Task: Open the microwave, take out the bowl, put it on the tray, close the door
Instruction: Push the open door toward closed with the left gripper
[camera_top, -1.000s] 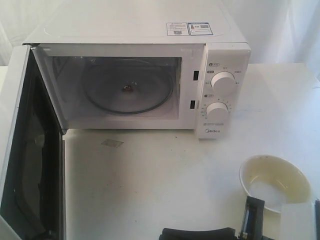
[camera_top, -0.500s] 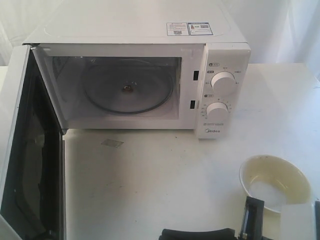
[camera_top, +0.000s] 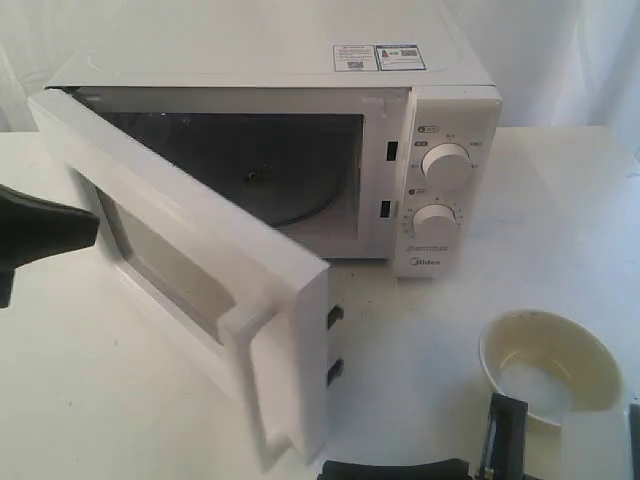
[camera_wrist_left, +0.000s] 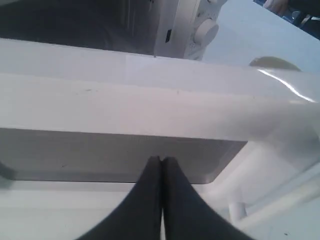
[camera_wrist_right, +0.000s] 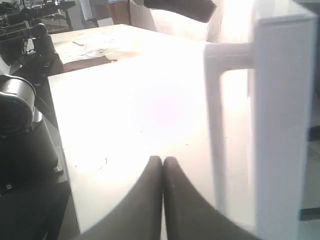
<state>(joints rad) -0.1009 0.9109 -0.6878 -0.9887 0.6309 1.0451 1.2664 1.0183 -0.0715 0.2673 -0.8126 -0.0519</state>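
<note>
The white microwave (camera_top: 270, 60) stands at the back with its door (camera_top: 290, 300) swung about halfway across the cavity, handle (camera_top: 245, 320) facing outward. My left gripper (camera_top: 90, 228) is shut and empty, its tips (camera_wrist_left: 161, 159) against the door's outer face by the window (camera_wrist_left: 115, 155). The cream bowl (camera_top: 548, 365) sits upright on the table at the front right, out of the oven. My right gripper (camera_wrist_right: 162, 159) is shut and empty, low over the table near the door's free edge. No tray can be made out.
The right arm's black parts (camera_top: 500, 440) lie along the front edge beside the bowl. A white flat block (camera_top: 600, 445) sits at the front right corner. The glass turntable (camera_top: 300, 195) shows inside the cavity. The door handle (camera_wrist_right: 215, 125) stands close ahead of the right gripper.
The door has swung from wide open to roughly half shut. My left gripper has come into view at the left, at the door's outer face. The bowl and right arm have not moved.
</note>
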